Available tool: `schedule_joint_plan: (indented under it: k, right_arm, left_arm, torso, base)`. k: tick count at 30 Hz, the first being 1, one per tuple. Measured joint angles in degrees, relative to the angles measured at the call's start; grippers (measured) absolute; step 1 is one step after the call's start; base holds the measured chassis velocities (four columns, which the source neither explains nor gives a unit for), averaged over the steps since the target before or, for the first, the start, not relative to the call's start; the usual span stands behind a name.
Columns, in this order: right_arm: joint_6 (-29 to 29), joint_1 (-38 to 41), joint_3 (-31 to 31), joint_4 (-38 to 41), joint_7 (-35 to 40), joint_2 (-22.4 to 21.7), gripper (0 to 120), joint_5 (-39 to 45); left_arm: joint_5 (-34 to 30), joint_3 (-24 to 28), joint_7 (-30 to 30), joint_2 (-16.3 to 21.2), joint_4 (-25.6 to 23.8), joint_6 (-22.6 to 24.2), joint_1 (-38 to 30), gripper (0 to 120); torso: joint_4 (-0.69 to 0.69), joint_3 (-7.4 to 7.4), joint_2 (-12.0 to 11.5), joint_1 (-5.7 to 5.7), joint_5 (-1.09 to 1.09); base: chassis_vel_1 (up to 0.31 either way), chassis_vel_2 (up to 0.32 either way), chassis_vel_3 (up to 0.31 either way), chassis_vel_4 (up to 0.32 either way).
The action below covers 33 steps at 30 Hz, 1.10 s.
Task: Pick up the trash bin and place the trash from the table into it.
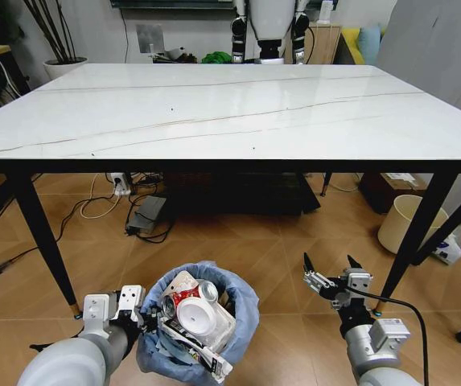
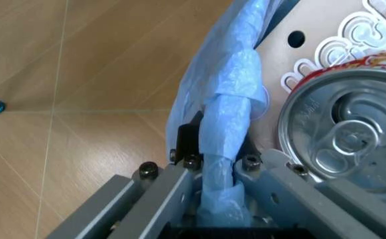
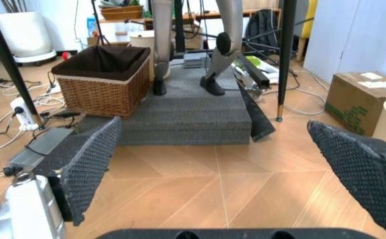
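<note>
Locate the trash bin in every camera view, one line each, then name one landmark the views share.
Head view: the trash bin sits on the floor at bottom centre, full of litter, the left gripper on its rim.
Left wrist view: its blue bag rim is pinched between the fingers, a can beside it.
Right wrist view: not in it.
Shared landmark: the wooden floor.

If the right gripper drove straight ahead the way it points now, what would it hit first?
Probably the grey foam block under the table. The right gripper is open and empty, with bare wooden floor between it and the block; depth is hard to judge.
</note>
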Motion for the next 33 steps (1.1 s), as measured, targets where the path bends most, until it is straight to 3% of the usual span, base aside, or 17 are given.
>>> schedule_joint_plan:
  k: [22, 28, 33]
  right_arm:
    - [0.2, 0.3, -0.1, -0.5, 0.0, 0.0, 100, 0.0]
    - [0.2, 0.4, 0.1, -0.8, 0.1, -0.1, 100, 0.0]
    - [0.2, 0.6, 0.2, -1.1, 0.1, -0.1, 100, 0.0]
  left_arm:
    - [1.1, -0.2, 0.0, -0.6, 1.6, 0.0, 0.1, 0]
    - [2.5, -0.6, 0.6, -1.6, 4.6, 0.0, -0.1, 0]
    - [6.3, -1.7, 6.3, -2.7, 9.4, 0.0, -0.6, 0]
  torso:
    - [0.0, -3.78, -4.8, -1.02, 0.0]
    - [0.0, -4.32, -5.4, -1.08, 0.0]
    - [0.0, -4.33, -5.4, -1.07, 0.0]
  base:
    - [0.0, 0.0, 0.0, 0.0]
    - [0.0, 0.0, 0.0, 0.0]
    - [0.0, 0.0, 0.0, 0.0]
